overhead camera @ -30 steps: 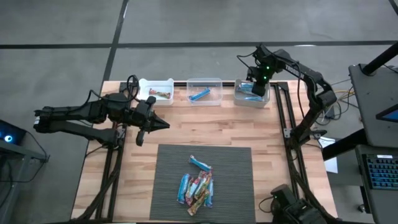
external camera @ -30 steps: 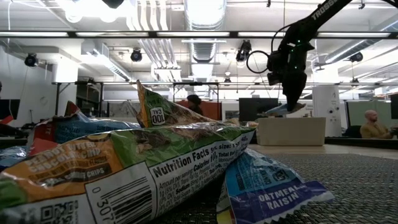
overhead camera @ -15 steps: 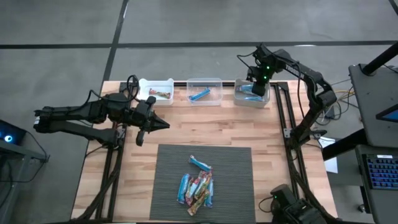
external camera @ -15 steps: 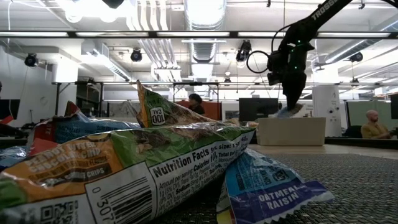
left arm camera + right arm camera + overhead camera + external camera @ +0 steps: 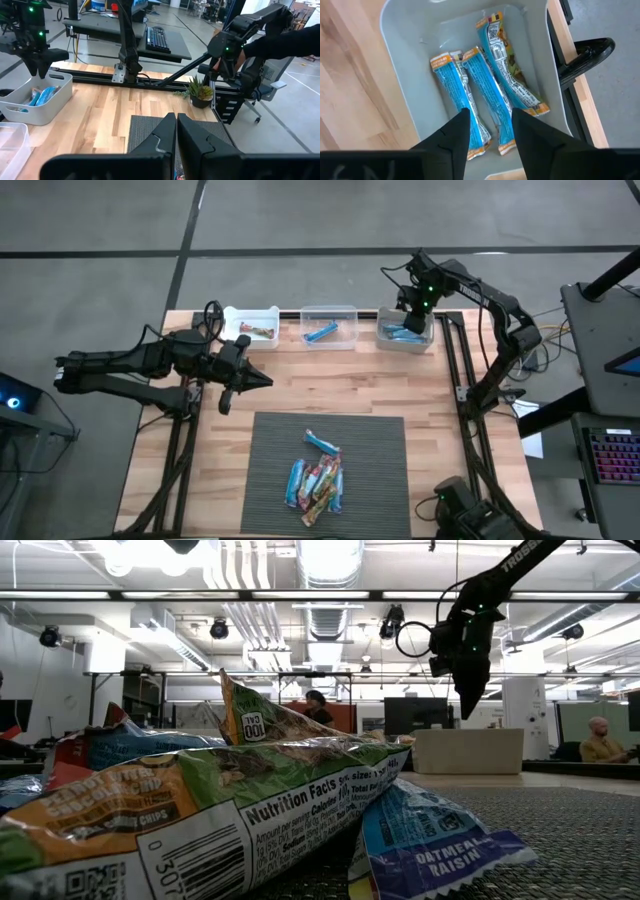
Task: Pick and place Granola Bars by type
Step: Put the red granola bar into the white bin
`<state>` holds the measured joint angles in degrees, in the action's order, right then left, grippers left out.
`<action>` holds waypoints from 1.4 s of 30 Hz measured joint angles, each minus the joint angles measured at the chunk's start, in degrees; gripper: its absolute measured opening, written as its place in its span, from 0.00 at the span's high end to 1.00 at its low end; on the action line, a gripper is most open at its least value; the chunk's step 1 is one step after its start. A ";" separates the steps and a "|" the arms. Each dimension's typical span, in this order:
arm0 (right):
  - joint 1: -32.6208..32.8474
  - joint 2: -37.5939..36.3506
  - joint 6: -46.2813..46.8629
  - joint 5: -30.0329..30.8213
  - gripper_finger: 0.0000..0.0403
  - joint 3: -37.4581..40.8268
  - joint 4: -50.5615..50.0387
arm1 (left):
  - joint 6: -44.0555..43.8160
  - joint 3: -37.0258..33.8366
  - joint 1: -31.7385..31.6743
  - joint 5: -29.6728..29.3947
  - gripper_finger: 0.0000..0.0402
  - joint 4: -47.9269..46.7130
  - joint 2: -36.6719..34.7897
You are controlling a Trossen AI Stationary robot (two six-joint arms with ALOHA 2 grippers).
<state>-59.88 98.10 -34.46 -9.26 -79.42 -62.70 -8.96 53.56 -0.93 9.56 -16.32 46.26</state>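
A pile of granola bars (image 5: 315,480) lies on the dark mat (image 5: 270,440), looming large in the low view (image 5: 220,800). My right gripper (image 5: 490,120) stands open above the far-right white bin (image 5: 405,332), pointing down, with nothing between its fingers. Three bars lie flat on that bin's floor: two bright blue ones (image 5: 452,95) (image 5: 485,90) and a third (image 5: 512,75) beside them. My left gripper (image 5: 262,380) hovers shut over the wood on the left, holding nothing; the left wrist view (image 5: 176,130) shows its fingers together.
A clear middle bin (image 5: 328,314) holds one blue bar (image 5: 321,332). A white left bin (image 5: 250,316) holds one multicoloured bar (image 5: 262,332). All three bins stand along the table's far edge. A black frame rail (image 5: 452,360) runs along the right side.
My right gripper has opened above the far-right bin and let go of a blue bar. The bar hung at its fingertips a second ago and has fallen into the bin. The gripper itself has stayed in place.
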 joint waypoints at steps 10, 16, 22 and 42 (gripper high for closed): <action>2.22 -0.70 -0.05 -0.26 0.81 0.00 -0.94 | -0.03 0.00 0.00 0.00 1.00 0.00 0.00; 4.04 -2.18 -0.22 -0.26 0.95 0.00 -0.94 | -0.03 -0.01 0.00 0.00 1.00 0.00 0.00; 5.22 -5.15 0.00 -1.02 0.98 0.00 -0.94 | 0.06 0.00 0.01 0.00 1.00 0.00 0.00; 19.48 -25.05 16.00 -9.46 0.98 -0.02 2.16 | 0.01 -0.01 0.00 0.00 1.00 0.00 0.00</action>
<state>-40.39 73.06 -18.46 -18.72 -79.44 -60.54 -8.95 53.55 -0.93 9.56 -16.32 46.26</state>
